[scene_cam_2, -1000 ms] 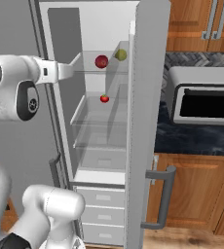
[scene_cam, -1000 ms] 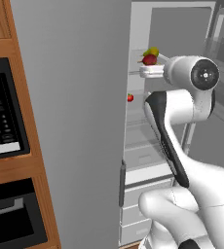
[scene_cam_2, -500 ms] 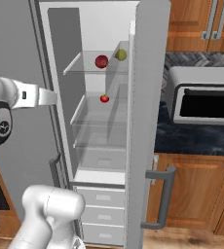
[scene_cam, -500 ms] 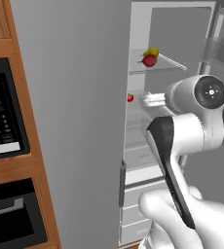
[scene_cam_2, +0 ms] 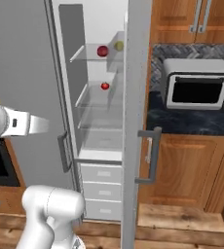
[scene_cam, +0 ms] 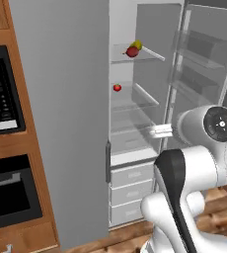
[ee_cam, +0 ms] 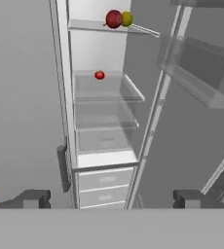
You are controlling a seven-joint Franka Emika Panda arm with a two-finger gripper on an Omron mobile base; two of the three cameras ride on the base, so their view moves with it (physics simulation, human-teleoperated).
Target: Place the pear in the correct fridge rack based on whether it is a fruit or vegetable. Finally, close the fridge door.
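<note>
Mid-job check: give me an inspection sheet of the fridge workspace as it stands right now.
Surface: top rack holds two fruits; the lower glass shelves are bare apart from one tomato.
Job's things: pear rests on the top rack, beside the red fruit. Fridge door stands open, not yet closed.
Clutter: tomato on the second shelf.
Gripper: gripper open, empty, outside the fridge, pointing at the shelves.
Cables: nothing seen.
Surroundings: closed plain grey door left of the opening; microwave on the dark counter to the right; wood cabinets, wood floor.
</note>
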